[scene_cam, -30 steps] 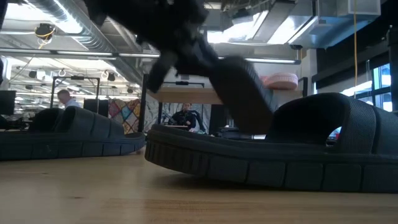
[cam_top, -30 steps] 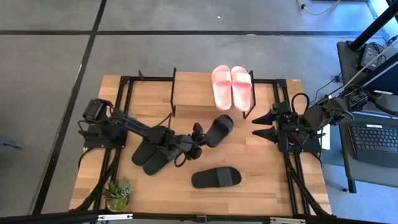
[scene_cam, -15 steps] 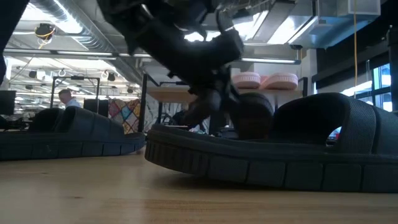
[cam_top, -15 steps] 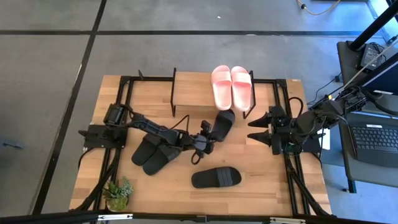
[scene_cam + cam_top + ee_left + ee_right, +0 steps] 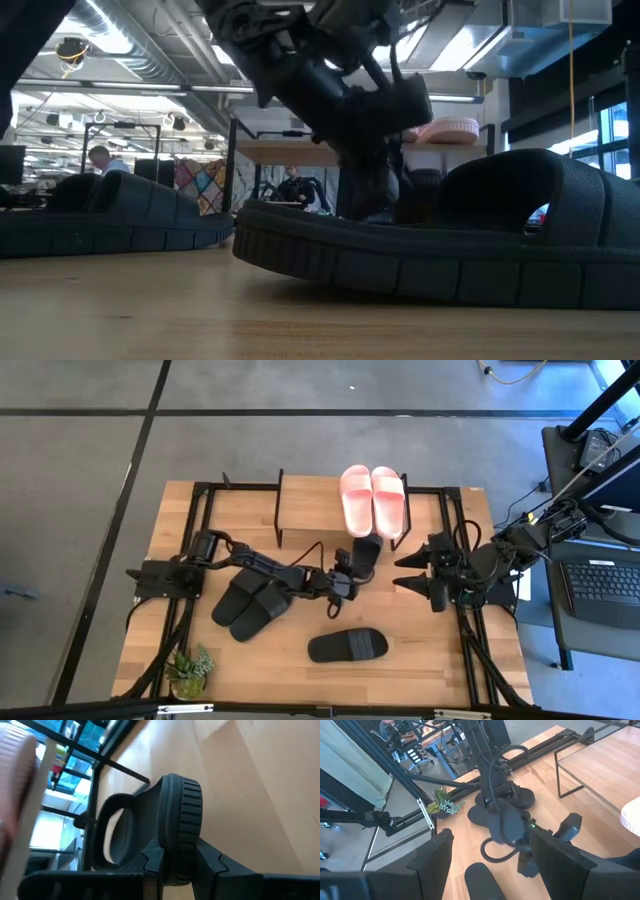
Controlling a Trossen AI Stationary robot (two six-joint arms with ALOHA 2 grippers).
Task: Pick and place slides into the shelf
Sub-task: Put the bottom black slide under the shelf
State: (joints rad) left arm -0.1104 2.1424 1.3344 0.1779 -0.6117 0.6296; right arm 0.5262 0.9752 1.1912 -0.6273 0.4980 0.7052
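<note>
My left gripper [image 5: 349, 573] reaches across the table's middle and is shut on a black slide [image 5: 363, 556], just in front of the shelf [image 5: 310, 510]. The pale pink pair [image 5: 372, 498] lies flat on the shelf's top board. A black pair [image 5: 250, 603] lies on the table under my left arm. A single black slide [image 5: 348, 645] lies nearer the near edge and fills the low view [image 5: 450, 240]. My right gripper [image 5: 408, 572] hangs open to the right of the held slide, touching nothing. My left gripper pinches the black slide's sole [image 5: 181, 847] between its two fingers [image 5: 216, 863], at the end away from the strap [image 5: 117, 832]. The fingers come slanting from the table's left. The slide is roughly level, sole down; whether it touches the table, I cannot tell.
A small potted plant [image 5: 190, 670] stands at the near left corner. Black frame rails [image 5: 470, 650] run along both sides of the table. A laptop [image 5: 600, 582] sits off the table's right edge. People show in the room behind in the low view.
My left gripper has carried the black slide toward the table's right and far edge, up to the shelf's front, and lowered. The slide has turned from tilted to nearer level. My right gripper has shifted a little toward the left.
</note>
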